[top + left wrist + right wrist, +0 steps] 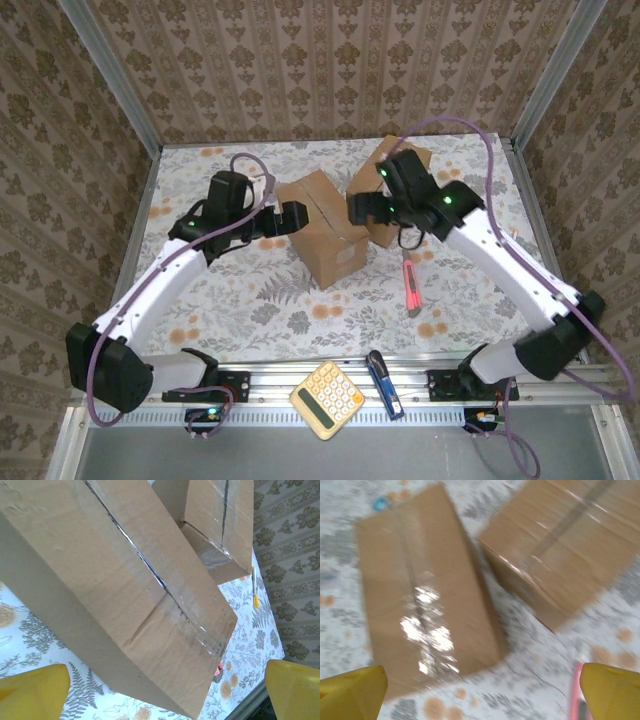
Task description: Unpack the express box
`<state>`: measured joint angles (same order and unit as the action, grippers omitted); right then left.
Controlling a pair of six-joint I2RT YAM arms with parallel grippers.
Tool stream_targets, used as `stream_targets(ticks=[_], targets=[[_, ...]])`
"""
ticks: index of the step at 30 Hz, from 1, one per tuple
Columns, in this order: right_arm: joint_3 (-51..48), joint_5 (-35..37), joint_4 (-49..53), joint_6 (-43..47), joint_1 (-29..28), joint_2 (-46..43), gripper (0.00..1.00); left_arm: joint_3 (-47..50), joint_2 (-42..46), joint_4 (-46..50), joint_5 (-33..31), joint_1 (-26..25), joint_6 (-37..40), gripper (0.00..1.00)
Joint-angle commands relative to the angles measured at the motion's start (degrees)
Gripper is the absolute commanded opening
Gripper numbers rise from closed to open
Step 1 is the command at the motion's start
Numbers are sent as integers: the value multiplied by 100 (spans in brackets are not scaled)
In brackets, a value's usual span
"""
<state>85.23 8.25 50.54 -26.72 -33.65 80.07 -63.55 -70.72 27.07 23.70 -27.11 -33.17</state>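
**Two taped boxes, both pincers released**

The middle box (322, 228) lies about the centre of the tabletop (250, 310). A second box (392, 185) sits just beside its far-right corner; whether the two touch is not clear. The left pincer (287, 213) hovers at the middle box's left side and the right pincer (358, 210) at its right, over the gap between the boxes. Both are released, yellow fingertips (30, 692) wide apart, grasping nothing.

The flaps look shut under glossy tape. If the tape holds, a fingertip pushed at the seam would likely slide the box rather than open it, and shove its neighbour. The two pincers are close across one box and could clash if both reach in together. The boxes look alike, so the wrong one might be taken. A pink cutter (410, 285) lies to the near right, where a sweep of the right arm could knock it.

The right arm covers much of the second box from above. The right wrist view is blurred, so its seam detail is lost. In the left wrist view a dark line runs along the tape, but I cannot tell whether it is a cut. The contents are hidden.
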Motion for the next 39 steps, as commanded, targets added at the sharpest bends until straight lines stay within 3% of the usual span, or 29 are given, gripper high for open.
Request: stream_targets(ticks=[1, 6, 12, 22, 34, 39], targets=[[-909, 733, 587, -373, 25, -388, 100, -258, 234, 488, -131, 214, 351, 100], [-2286, 528, 194, -739, 25, -604, 98, -371, 425, 731, -258, 355, 456, 100], [-3199, 302, -696, -1116, 24, -88, 92, -442, 592, 1066, -489, 361, 504, 100], [-3616, 254, -1157, -1582, 41, 733, 86, -407, 726, 1299, -577, 365, 508, 100], [-4001, 386, -1201, -1867, 153, 541, 83, -465, 639, 1331, -533, 369, 526, 100], [-4283, 65, -1579, -1887, 306, 484, 75, -457, 630, 1327, -511, 365, 504, 100]])
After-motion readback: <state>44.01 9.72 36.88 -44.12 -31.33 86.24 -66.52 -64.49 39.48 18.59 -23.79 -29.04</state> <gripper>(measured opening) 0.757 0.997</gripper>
